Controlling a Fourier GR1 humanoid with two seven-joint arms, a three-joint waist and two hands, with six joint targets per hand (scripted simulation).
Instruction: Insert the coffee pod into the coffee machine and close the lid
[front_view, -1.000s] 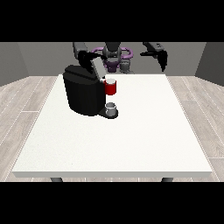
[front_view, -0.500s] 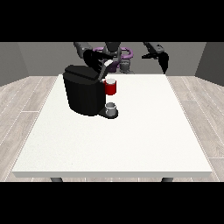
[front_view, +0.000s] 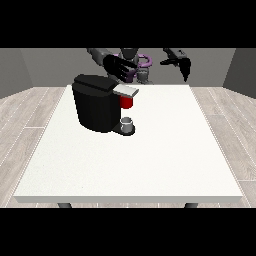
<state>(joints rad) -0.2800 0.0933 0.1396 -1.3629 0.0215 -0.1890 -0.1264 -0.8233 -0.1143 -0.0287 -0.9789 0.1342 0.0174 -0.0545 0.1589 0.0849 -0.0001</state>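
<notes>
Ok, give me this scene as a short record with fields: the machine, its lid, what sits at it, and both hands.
machine: black coffee machine on the white table, left of centre
lid: grey lid lying flat over the brew head
at the machine: a red thing at the machine under the lid; a grey cup on the base below
hand at the view's left: fingers spread, above and behind the lid
hand at the view's right: raised, away from the machine, holding nothing

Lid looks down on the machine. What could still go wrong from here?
The hand at the view's left hovers just behind the grey lid of the coffee machine; the lid is already shut and needs no further push. The red pod still shows under the lid, sitting in the brew head. A careless sweep could also knock the small grey cup on the machine's base.
</notes>
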